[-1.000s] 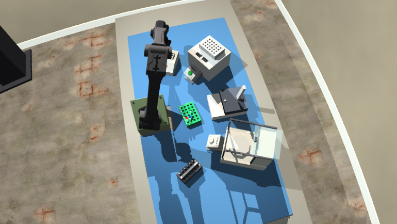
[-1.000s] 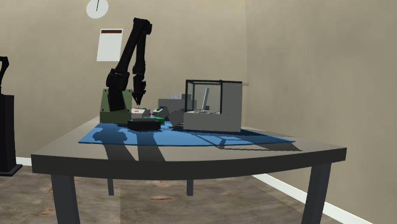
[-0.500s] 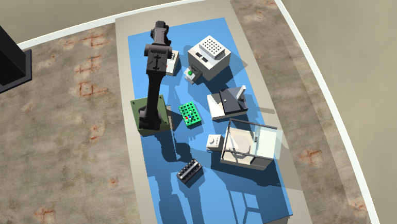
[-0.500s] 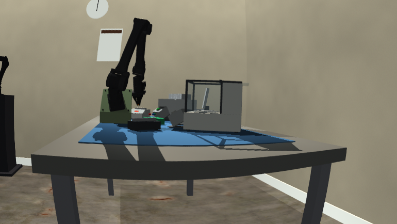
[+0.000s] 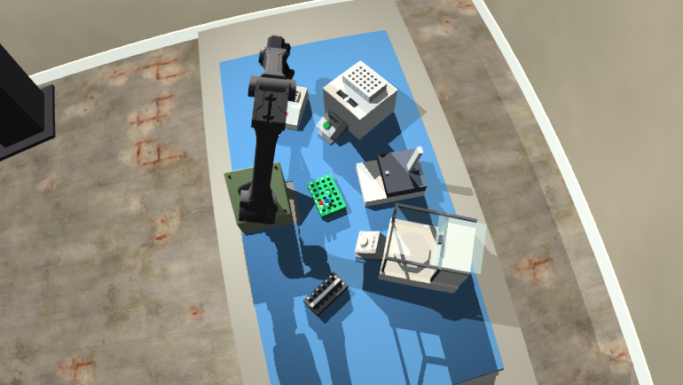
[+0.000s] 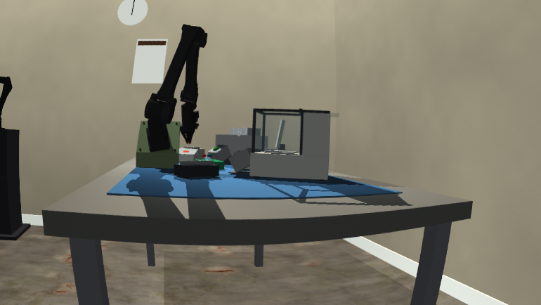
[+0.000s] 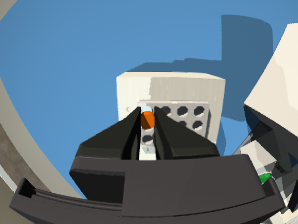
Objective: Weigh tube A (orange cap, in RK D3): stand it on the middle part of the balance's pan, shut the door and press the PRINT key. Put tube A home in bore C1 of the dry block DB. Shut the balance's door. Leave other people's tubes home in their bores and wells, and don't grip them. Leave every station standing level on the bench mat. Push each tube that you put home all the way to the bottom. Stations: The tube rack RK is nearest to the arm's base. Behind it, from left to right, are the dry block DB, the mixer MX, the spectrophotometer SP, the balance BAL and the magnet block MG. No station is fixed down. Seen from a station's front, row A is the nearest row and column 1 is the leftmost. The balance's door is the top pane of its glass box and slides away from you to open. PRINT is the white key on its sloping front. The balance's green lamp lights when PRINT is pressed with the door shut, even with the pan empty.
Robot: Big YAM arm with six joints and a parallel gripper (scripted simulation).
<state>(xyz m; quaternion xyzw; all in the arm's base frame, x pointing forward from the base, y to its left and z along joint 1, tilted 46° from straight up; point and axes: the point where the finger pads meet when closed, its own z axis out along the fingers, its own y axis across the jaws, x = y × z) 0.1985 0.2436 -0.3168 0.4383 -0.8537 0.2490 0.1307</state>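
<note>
My gripper (image 7: 147, 112) (image 6: 187, 140) is shut on tube A (image 7: 148, 120), whose orange cap shows between the fingertips in the wrist view. Its lower end is in a bore of the white dry block DB (image 7: 174, 90) (image 6: 192, 152) (image 5: 297, 108), in the left part of its bore grid. The tube's lower end is hidden by the fingers, so I cannot tell how deep it is in the bore. In the top view the arm hides the gripper. The balance (image 5: 430, 248) (image 6: 289, 149) stands at the right with its top pane slid back, and its pan is empty.
The green rack RK (image 5: 326, 194) (image 6: 213, 161) holds red and blue capped tubes. The mixer (image 5: 361, 98) stands right of the dry block, then the spectrophotometer (image 5: 389, 179). The black magnet block (image 5: 325, 292) (image 6: 196, 169) lies nearer my base than the balance.
</note>
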